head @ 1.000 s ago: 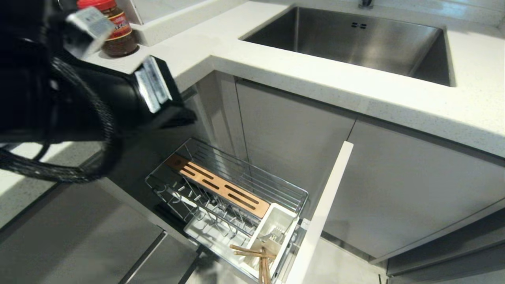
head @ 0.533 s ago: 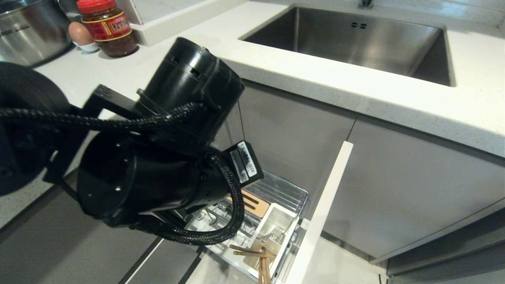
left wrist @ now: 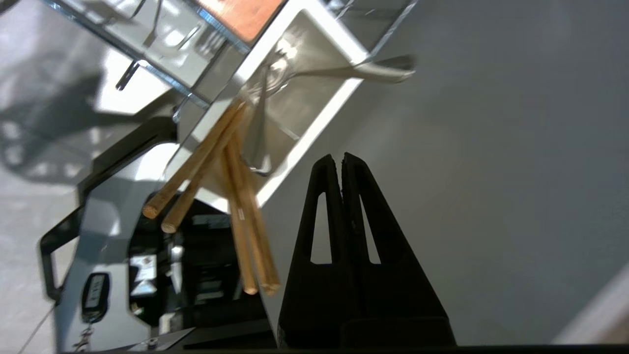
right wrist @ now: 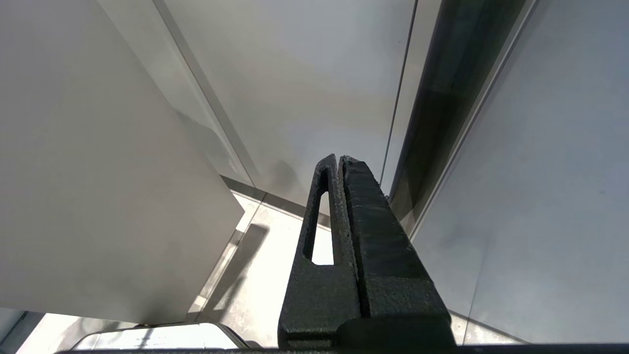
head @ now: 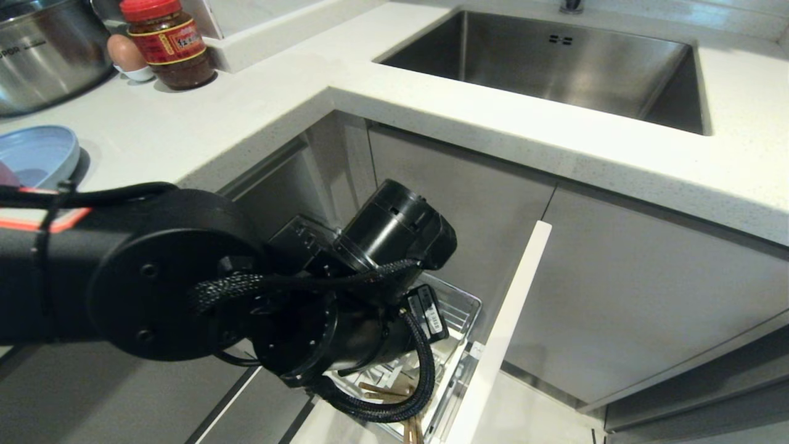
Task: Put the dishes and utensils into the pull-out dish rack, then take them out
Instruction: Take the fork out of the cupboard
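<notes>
Chopsticks (left wrist: 216, 162) lean beside empty, closed left pincer (left wrist: 341, 160).

The dish rack (head: 463, 308) is pulled out from the cabinet. In its white utensil cup (left wrist: 314, 73) stand wooden chopsticks (left wrist: 216, 162), leaning out over the rim, and beside them a silver fork (left wrist: 260, 132). The light-blue plate (head: 37, 154) lies on the counter, well apart from the rack.

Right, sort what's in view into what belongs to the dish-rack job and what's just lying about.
Job:
- dish rack
- chopsticks in the utensil cup
- fork in that cup
- blue plate on the counter
- left gripper, shut and empty

Lying about:
- steel pot
- sauce jar
- egg
- sink
</notes>
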Tool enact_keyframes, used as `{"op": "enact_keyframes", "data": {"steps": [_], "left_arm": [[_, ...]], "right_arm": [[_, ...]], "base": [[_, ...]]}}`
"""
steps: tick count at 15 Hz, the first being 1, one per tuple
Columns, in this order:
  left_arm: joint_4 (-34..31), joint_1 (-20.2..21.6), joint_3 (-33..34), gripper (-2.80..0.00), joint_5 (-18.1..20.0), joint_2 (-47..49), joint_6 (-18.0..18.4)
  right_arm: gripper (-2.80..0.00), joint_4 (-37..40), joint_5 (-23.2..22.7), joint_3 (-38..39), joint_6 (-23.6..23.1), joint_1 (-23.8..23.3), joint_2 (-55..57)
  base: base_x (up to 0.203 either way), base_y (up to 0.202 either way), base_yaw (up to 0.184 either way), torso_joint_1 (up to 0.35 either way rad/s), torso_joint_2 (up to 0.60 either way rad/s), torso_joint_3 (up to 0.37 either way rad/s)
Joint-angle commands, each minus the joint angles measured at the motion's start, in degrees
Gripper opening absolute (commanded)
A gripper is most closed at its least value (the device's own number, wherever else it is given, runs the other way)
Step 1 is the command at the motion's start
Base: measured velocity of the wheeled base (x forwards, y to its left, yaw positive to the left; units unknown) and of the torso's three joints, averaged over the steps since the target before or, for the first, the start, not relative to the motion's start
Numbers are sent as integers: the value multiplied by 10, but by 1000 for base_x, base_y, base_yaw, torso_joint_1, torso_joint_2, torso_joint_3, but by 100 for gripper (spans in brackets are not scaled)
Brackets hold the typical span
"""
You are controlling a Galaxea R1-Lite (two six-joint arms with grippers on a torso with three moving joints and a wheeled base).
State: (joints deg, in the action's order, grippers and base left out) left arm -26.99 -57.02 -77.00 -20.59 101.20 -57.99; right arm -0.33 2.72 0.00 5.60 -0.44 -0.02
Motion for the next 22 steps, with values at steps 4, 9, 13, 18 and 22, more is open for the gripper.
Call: {"op": "enact_keyframes", "data": {"steps": [4,9,13,18,22], "left_arm": [[-2,10,7,-280,-5,7,-20],[-6,10,48,-280,26,14,-34],[-4,5,75,-280,28,14,-35],[-3,0,76,0,29,18,-36],[22,1,77,0,29,34,-37]], "right_arm": [[-280,0,0,0,0,0,-2],[-280,0,0,0,0,0,-2],[-280,0,0,0,0,0,-2],[-280,0,0,0,0,0,-2],[-280,0,0,0,0,0,-2]], "base": [[0,0,0,0,0,0],[0,0,0,0,0,0],[0,0,0,0,0,0],[0,0,0,0,0,0],[0,0,0,0,0,0]]}}
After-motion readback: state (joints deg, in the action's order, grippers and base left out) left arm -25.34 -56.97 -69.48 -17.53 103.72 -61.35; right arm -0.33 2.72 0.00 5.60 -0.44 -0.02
